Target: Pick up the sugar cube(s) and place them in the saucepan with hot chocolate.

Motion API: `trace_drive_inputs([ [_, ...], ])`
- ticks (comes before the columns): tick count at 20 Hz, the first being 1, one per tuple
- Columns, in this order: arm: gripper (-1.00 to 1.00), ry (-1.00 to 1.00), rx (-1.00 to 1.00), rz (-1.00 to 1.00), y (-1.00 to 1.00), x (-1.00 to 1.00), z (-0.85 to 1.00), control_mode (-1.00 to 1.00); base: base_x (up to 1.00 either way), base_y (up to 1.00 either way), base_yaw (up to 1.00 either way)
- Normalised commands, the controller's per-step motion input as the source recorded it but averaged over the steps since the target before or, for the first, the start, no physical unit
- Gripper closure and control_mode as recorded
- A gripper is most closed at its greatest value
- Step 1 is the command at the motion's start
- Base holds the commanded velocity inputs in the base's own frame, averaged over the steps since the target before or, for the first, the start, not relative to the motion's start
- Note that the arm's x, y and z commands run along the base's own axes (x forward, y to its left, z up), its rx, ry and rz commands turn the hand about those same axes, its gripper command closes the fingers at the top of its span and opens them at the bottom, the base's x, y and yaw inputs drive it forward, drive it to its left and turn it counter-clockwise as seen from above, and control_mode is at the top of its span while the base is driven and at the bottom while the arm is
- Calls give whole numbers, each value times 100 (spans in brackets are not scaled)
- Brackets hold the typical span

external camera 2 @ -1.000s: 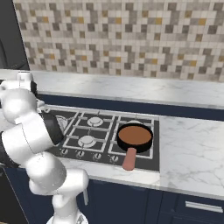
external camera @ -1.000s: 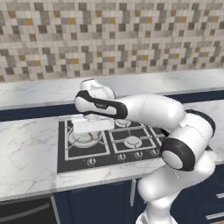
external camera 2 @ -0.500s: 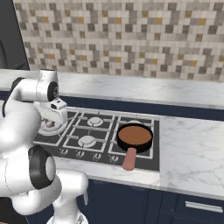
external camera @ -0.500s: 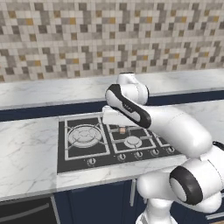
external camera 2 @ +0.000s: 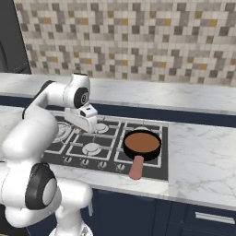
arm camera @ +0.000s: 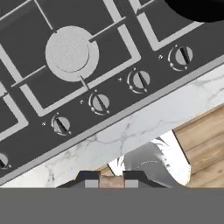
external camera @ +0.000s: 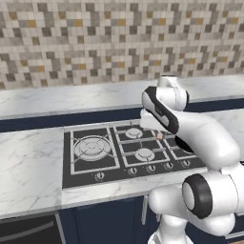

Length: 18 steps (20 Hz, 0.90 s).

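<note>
We find the two-finger jaws (arm camera: pixel 111 180) clenched on a tiny tan-orange sugar cube (arm camera: pixel 111 181), held between the fingertips above the black gas hob (external camera 2: pixel 152 168). The shallow black saucepan of brown hot chocolate (external camera 2: pixel 142 144), reddish-pink handle toward the counter (external camera 2: pixel 203 156) edge, sits to the right of them.

You see a mosaic-tiled wall (external camera: pixel 95 38) across the top, a white marble counter (external camera: pixel 28 162) lower left, navy cabinets (external camera 2: pixel 203 219) below, and a wooden floor (arm camera: pixel 205 144).
</note>
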Motion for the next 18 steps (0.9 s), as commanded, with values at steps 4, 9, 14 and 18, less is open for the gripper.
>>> trace_drive_inputs([
  [4,100,4,-1,-18,-100,43,0,-100,0,0,0],
  [9,100,5,0,-18,-100,45,0,-100,0,0,0],
  [14,100,1,-1,-16,-98,41,-15,-100,0,0,0],
  [18,100,2,0,-14,-99,49,-35,-100,0,0,0],
])
